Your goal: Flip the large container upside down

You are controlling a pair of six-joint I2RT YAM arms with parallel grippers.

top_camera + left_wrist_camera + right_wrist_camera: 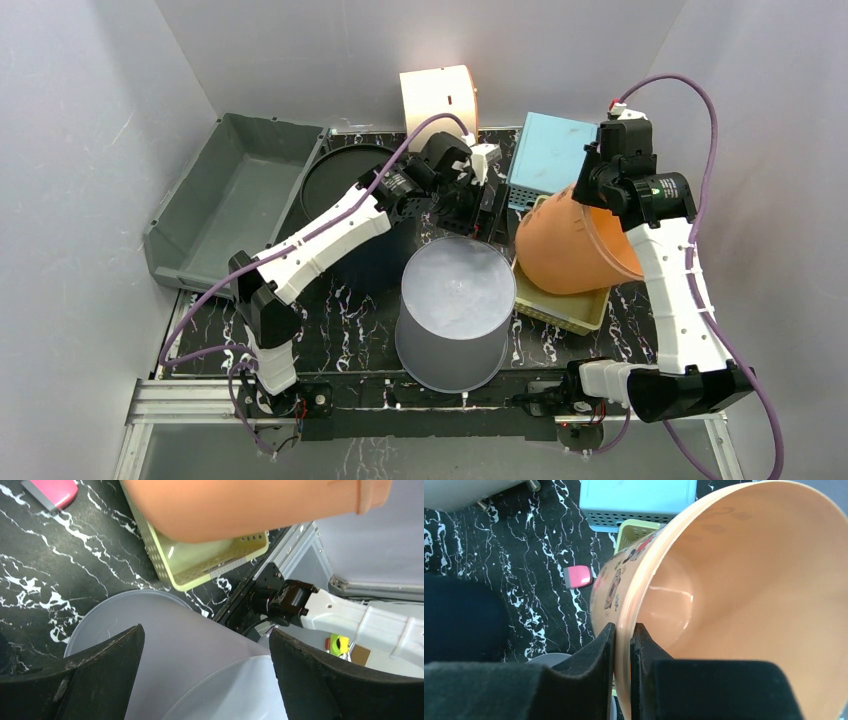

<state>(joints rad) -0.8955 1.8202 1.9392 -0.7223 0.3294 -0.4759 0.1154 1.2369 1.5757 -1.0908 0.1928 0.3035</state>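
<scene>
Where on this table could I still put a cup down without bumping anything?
The black table is bare at front left, between the left arm and the grey tub. The grey bin also looks unfilled. The right half is crowded: orange bucket, yellow basket, blue box.

**Q:** What sort of place is shown?

**A:** A robotics lab test cell: plain white walls (80, 150) enclose a black marbled table (340, 310) on three sides.

**Q:** Which features identify it?

**A:** A left arm (320, 240) and a right arm (675, 290) stand at the table's near edge beside an aluminium rail (190, 402). Purple cables (713, 130) run exposed along both arms.
</scene>
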